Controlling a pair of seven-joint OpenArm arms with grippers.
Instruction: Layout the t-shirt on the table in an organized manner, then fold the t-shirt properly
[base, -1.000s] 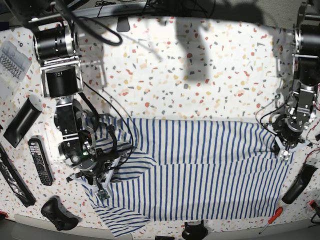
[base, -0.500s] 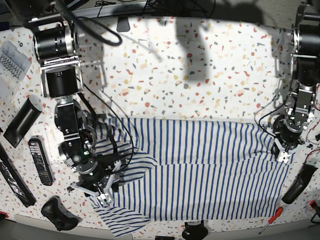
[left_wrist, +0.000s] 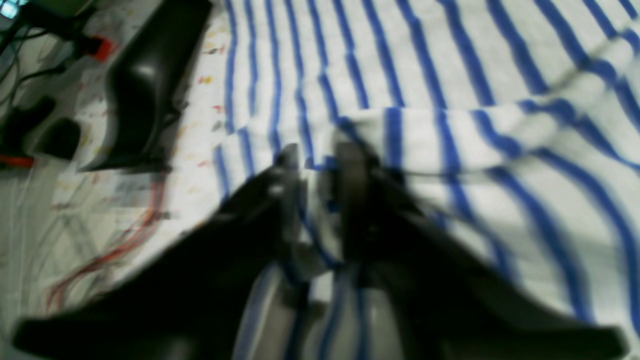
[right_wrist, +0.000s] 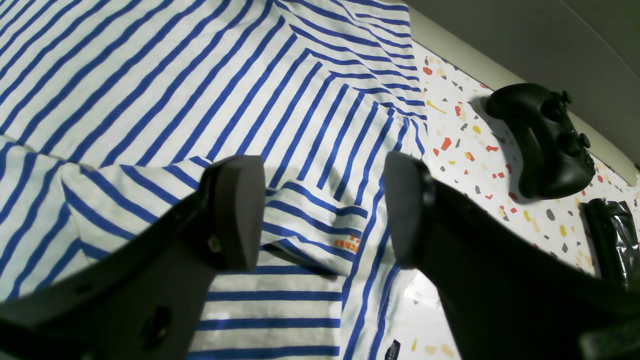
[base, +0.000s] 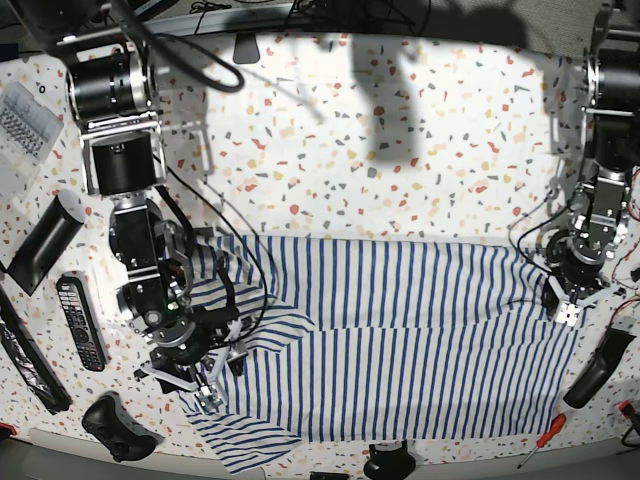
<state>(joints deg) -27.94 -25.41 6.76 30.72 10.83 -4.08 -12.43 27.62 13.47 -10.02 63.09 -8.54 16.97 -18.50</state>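
At the counter's near edge the t-shirt is spread, one sleeve folded inward. The right gripper's fingers are parted above that sleeve; the left gripper's fingers are parting at the far hem. A fold is judged in hand; releasing seems under way.

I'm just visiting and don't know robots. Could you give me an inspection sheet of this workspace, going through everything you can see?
Surface: speckled table, far half bare.
Job's things: striped t-shirt lies flat, one sleeve folded over near the right pincer.
Clutter: game controller, remote, screwdriver, dark tools at both edges.
Grippers: right pincer open above the sleeve, holding nothing; left pincer at the shirt's edge, cloth between its jaws, image blurred.
Cables: black leads by both arms.
Surroundings: nothing seen.
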